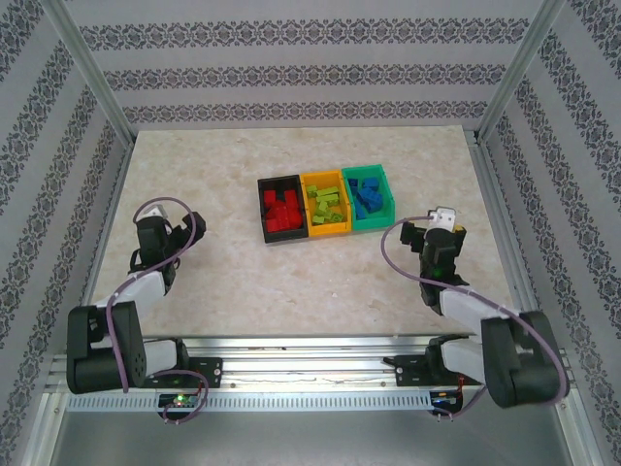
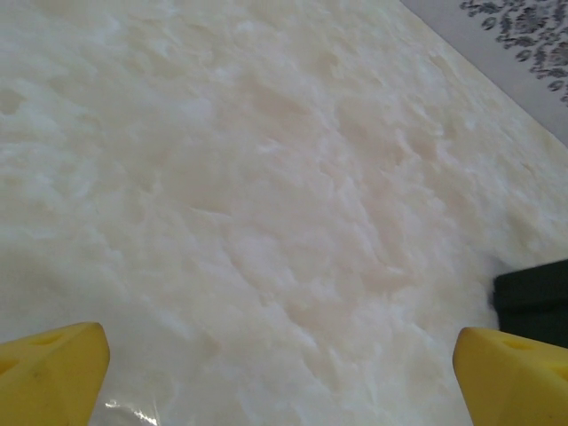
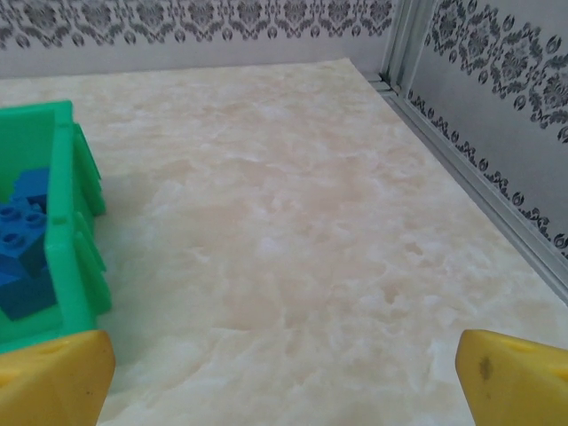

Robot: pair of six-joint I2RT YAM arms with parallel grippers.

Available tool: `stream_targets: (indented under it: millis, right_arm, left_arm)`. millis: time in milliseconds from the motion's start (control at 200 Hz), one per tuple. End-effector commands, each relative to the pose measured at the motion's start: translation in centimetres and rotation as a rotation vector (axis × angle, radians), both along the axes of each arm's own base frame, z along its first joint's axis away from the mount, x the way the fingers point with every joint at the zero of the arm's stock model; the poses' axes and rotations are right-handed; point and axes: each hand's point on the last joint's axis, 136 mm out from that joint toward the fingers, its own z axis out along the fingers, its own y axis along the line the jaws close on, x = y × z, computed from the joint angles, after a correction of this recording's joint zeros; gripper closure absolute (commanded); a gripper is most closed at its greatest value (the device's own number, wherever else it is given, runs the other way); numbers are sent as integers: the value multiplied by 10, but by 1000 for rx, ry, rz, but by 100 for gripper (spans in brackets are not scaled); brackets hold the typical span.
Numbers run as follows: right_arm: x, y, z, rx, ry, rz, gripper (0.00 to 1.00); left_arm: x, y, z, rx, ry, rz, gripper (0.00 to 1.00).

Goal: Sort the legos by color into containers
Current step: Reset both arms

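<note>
Three joined plastic bins stand mid-worktop (image 1: 194, 165), slightly toward its far edge: red legos (image 1: 283, 212) in the black bin (image 1: 264, 209), lime-green legos (image 1: 327, 202) in the yellow-orange bin (image 1: 325, 176), blue legos (image 1: 367, 197) in the green bin (image 1: 367, 171), all glossy, studded, hard-edged. The left gripper (image 2: 282, 373) hangs near the left edge, the right gripper (image 3: 284, 377) just beside the green bin, both spread wide and empty. Sorting looks finished; any retreat should lift the right arm clear without nudging that thin wall.
</note>
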Motion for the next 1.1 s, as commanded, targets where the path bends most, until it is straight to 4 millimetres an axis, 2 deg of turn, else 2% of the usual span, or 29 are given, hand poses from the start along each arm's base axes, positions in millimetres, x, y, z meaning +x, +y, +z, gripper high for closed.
stream_targets:
  millis: [0,140,365,450,575,729,1099]
  right_arm:
    - [16,-3,19,-34,-97,-8,2]
    - [24,3,20,-46,-121,38,2]
    - [32,5,6,-41,-121,52,2]
    - [33,12,3,-40,-109,95,2]
    - [40,15,-10,-32,-84,126,2]
    - [45,14,-10,-31,-60,119,2]
    - [46,13,-9,-27,-67,113,2]
  left_arm:
    - [18,16,22,71,-66,22,0]
    - [20,25,32,185,-115,13,0]
    - [10,40,23,342,-216,67,0]
    - [14,34,14,335,-228,23,0]
    - [17,31,13,331,-228,-3,0]
    - [18,20,16,336,-266,-62,0]
    - [7,18,20,355,-330,-52,0]
